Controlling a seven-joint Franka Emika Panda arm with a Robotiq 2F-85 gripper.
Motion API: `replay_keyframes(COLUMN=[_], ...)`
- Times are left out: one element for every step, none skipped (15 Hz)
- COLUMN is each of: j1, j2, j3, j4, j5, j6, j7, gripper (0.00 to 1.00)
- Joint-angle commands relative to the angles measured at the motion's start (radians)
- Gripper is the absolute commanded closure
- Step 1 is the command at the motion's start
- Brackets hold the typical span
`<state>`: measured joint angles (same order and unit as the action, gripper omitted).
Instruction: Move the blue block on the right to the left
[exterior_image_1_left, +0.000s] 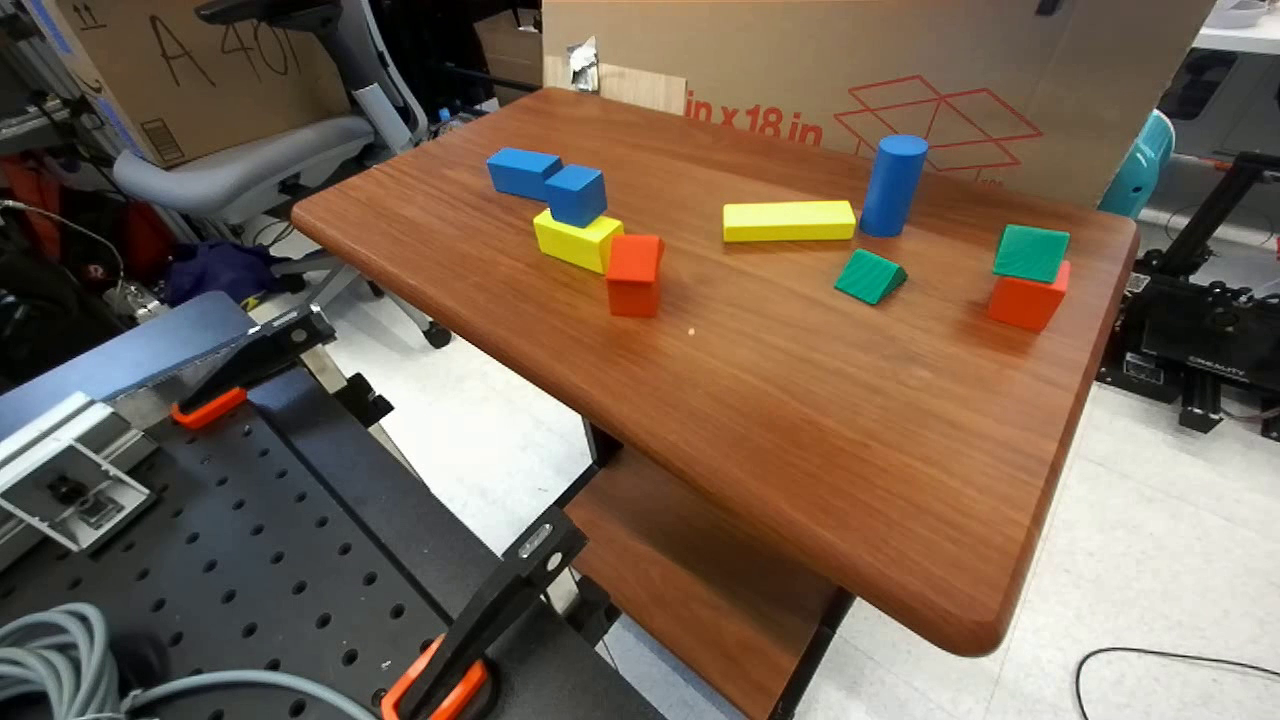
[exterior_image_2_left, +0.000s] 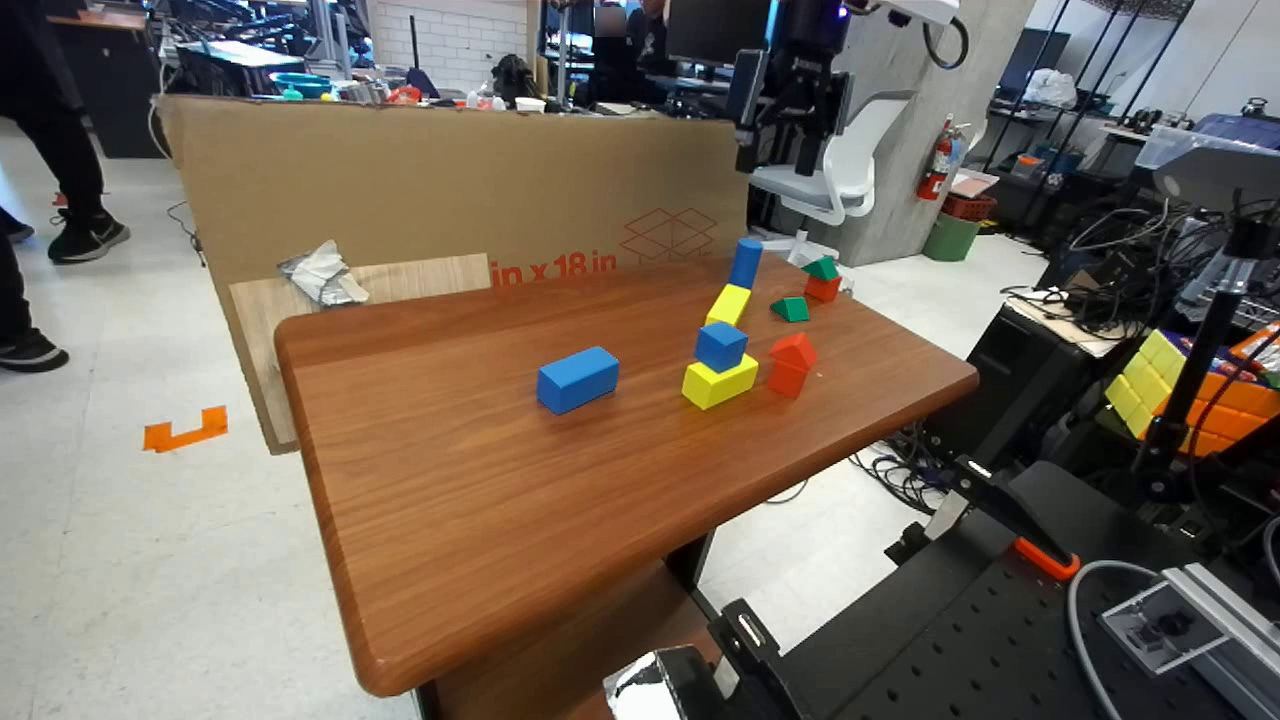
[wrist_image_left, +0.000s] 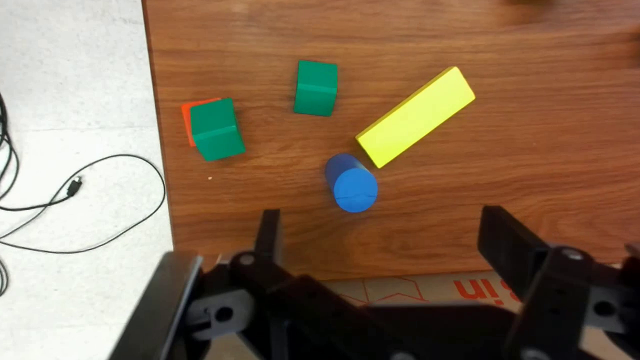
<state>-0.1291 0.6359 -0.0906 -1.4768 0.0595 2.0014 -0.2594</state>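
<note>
I have the blue block (wrist_image_left: 356, 191) standing upright on the worktop (wrist_image_left: 500, 150), below the end effector (wrist_image_left: 382, 215) and apart from it. In the wrist view it shows just up the picture from the gap between the fingers (wrist_image_left: 506, 245), nearer the picture-left one. My end effector is spread wide; in an exterior view I see it hanging in the air, higher than the blue block.

Just beside the blue block, a long yellow block (wrist_image_left: 419, 117) lies flat, slanting away from the end effector toward picture-right. A green wedge (wrist_image_left: 316, 89) lies farther up the picture from the fingers. Out to picture-left of the end effector, near the worktop's edge, I see another green wedge (wrist_image_left: 216, 131) sitting on a red cube (wrist_image_left: 186, 115), a little askew.

Well away from the end effector, in both exterior views, a blue cube (exterior_image_1_left: 577, 195) sits on a short yellow block (exterior_image_1_left: 572, 242). Near that pair, a red wedge (exterior_image_2_left: 794, 350) rests on a red block (exterior_image_2_left: 787, 381). Farther still from the end effector lies a low blue block (exterior_image_2_left: 578, 380).

Beyond the worktop's edge, down the wrist picture among the fingers, I see printed cardboard (exterior_image_1_left: 700, 50).
</note>
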Motion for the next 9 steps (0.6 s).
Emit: replay_keyframes(j1=[-0.014, -0.013, -0.013, -0.013, -0.012, -0.010, -0.010, -0.008, -0.008], j2=[0.096, 0.114, 0.130, 0.144, 0.158, 0.170, 0.180, 0.187, 0.194], j3=[0.024, 0.024, 0.025, 0.025, 0.024, 0.022, 0.021, 0.020, 0.019], j4=[0.110, 0.123, 0.135, 0.145, 0.154, 0.158, 0.163, 0.162, 0.166], j5=[-0.019, -0.022, -0.025, -0.028, -0.032, -0.040, -0.046, -0.054, -0.060], j6=[-0.017, -0.017, -0.017, -0.020, -0.023, -0.024, -0.029, -0.026, -0.027], j7=[0.021, 0.022, 0.021, 0.021, 0.020, 0.020, 0.018, 0.018, 0.018], gripper=[0.00, 0.00, 0.00, 0.00, 0.00, 0.00, 0.00, 0.00, 0.00])
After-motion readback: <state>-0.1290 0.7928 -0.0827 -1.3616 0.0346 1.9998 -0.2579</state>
